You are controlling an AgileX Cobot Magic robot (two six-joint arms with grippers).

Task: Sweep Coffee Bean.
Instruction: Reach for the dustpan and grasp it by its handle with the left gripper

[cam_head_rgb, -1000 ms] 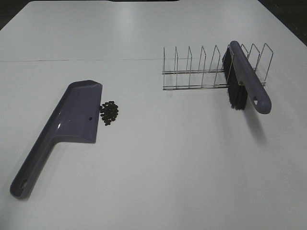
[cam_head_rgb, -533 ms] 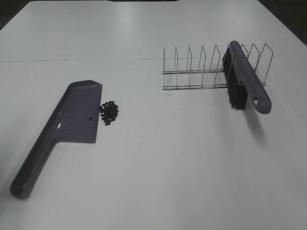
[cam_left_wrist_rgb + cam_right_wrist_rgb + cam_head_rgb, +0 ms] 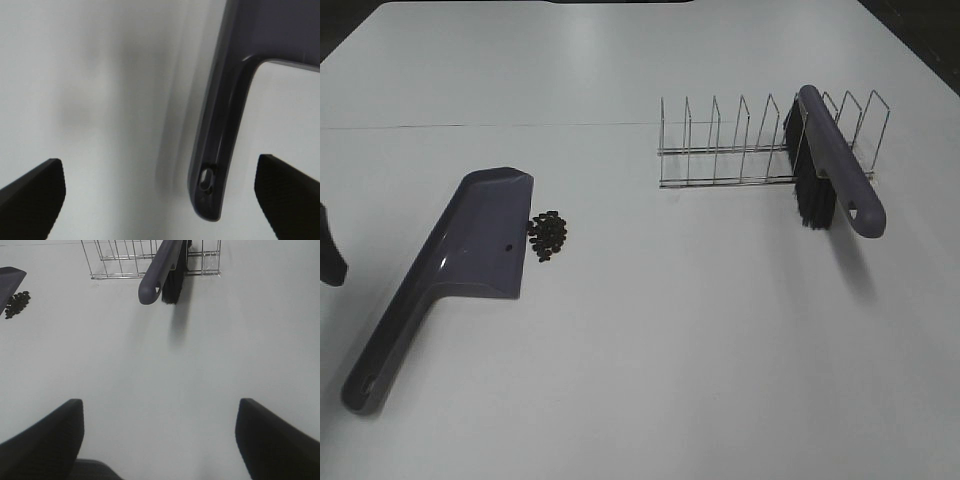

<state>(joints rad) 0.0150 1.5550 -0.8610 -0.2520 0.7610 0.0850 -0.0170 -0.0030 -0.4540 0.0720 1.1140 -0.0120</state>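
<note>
L gripper [image 3: 160, 200] at far left, jaws wide, nothing held; purple dustpan [image 3: 470, 250] handle end just beside it. Coffee bean [image 3: 548, 236] pile sits at dustpan's lip, well apart from L gripper. Open bench [image 3: 670, 350] btwn pile and wire rack [image 3: 720, 150] w/ brush [image 3: 835, 170]. R gripper [image 3: 160, 435] spread, empty, over bench.

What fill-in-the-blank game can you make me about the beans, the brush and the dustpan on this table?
1. The dustpan and the brush handle are both ____.
2. The wire rack holds only the ____.
3. The beans lie in a small pile right beside the ____.
4. Between the open fingers of the left tool you can see the end of the dustpan's ____.

Missing words: purple, brush, dustpan, handle.
</note>
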